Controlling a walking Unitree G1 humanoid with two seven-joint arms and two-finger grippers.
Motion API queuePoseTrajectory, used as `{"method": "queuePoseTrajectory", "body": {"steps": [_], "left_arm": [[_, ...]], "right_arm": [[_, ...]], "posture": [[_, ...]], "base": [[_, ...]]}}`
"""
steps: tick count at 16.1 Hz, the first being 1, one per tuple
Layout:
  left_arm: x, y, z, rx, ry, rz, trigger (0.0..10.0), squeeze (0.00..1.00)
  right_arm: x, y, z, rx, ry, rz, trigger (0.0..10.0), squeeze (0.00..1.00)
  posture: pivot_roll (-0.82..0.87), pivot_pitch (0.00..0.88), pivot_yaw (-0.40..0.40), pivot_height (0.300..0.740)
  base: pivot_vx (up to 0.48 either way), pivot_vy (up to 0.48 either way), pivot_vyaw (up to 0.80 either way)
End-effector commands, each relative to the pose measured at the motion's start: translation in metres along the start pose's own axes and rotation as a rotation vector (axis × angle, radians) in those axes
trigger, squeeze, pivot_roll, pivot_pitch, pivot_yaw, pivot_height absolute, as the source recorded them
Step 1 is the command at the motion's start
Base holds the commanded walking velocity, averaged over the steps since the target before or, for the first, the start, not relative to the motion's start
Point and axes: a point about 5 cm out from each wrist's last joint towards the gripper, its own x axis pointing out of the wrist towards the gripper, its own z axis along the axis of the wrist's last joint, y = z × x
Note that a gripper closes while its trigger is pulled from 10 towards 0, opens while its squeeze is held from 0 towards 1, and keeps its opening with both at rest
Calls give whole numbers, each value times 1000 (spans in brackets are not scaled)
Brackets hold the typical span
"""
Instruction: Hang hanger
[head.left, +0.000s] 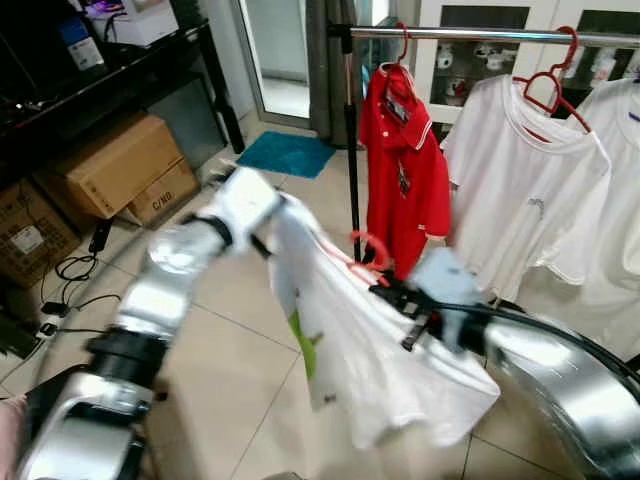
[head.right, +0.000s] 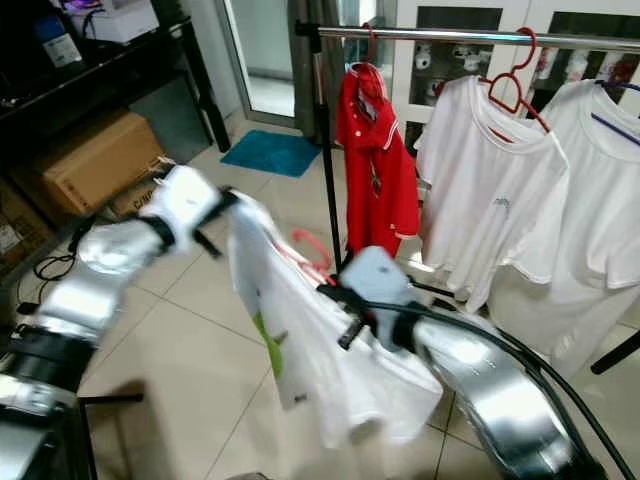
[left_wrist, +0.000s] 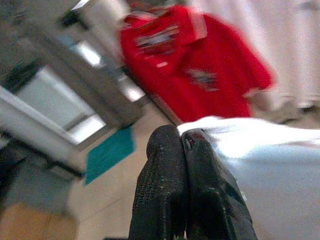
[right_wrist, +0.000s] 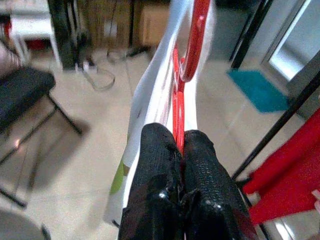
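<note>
A red hanger (right_wrist: 189, 45) carrying a white T-shirt (head.left: 370, 350) is held in mid-air, near and left of the clothes rail (head.left: 480, 34). The right gripper (right_wrist: 179, 145) is clenched on the hanger's red wire. The left gripper (left_wrist: 184, 142) is pinched closed on the shirt's far shoulder. A red polo shirt (head.left: 405, 170) is hung on the rail behind.

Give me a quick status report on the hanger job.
Right gripper shut on hanger. Left gripper shut on white shirt. Rail above, not reached. Red shirt hangs near.
</note>
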Motion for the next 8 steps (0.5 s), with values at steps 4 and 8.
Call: {"method": "queuePoseTrajectory", "body": {"steps": [4, 8], "left_arm": [[12, -35, -2, 112, 59, -127, 0, 0], [-8, 0, -25, 304, 232, -24, 0, 0]], "right_arm": [[28, 5, 8, -14, 95, 8, 0, 0], [13, -5, -22, -87, 287, 6, 0, 0]], "posture": [[-54, 0, 153, 740], [-37, 0, 131, 740]], "base": [[0, 0, 0], [0, 0, 0]]}}
